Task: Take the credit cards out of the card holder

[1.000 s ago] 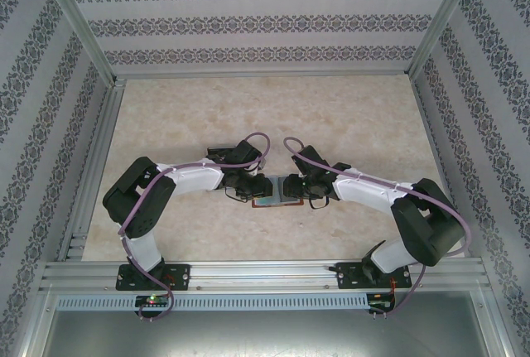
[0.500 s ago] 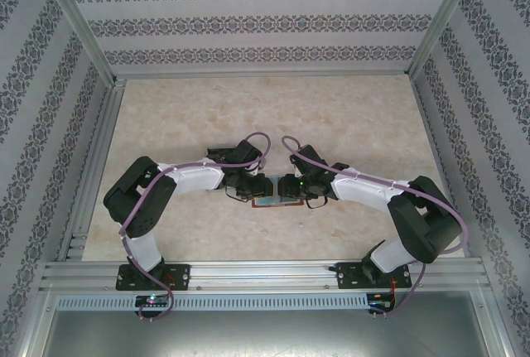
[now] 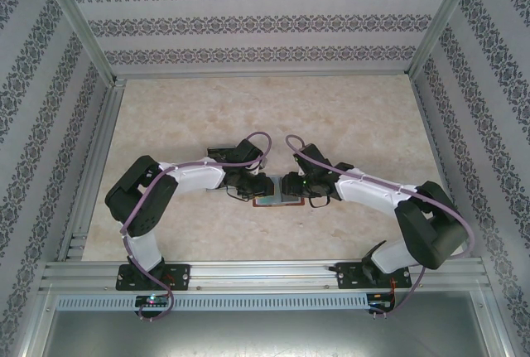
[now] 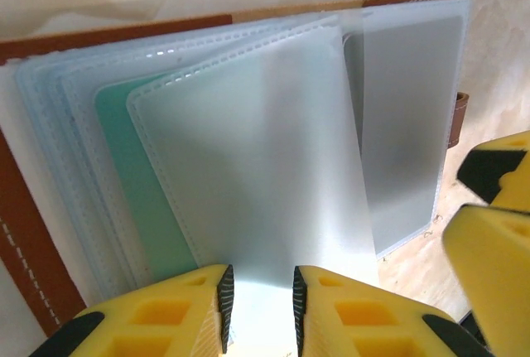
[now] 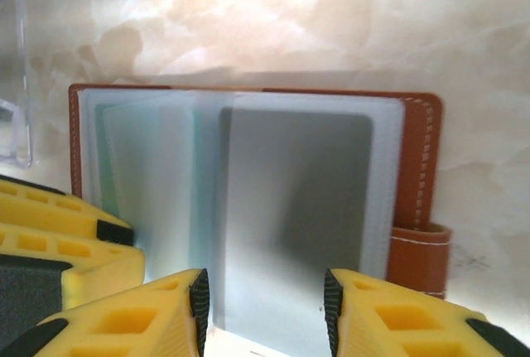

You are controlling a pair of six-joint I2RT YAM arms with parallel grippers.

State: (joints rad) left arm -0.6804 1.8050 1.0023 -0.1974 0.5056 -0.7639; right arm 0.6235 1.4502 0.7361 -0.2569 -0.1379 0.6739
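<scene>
The brown leather card holder [image 3: 276,200] lies open on the table between both arms, its clear sleeves fanned out. In the left wrist view the card holder [image 4: 124,31] shows a teal card [image 4: 137,183] in one sleeve and a frosted sleeve [image 4: 265,150] raised above it. My left gripper [image 4: 258,281] is over that sleeve's near edge, jaws a little apart, nothing pinched. In the right wrist view a grey credit card [image 5: 298,208] sits in the right-hand sleeve of the card holder [image 5: 418,158]. My right gripper [image 5: 265,289] hovers open over its near edge.
The snap tab [image 5: 421,253] sticks out on the holder's right side. A clear plastic edge [image 5: 12,75] stands at the far left of the right wrist view. Both grippers [image 3: 251,185] [image 3: 291,186] are close together. Marble tabletop [image 3: 273,117] stretches behind, framed by aluminium rails.
The right gripper has edged slightly right over the holder. The left arm has not moved.
</scene>
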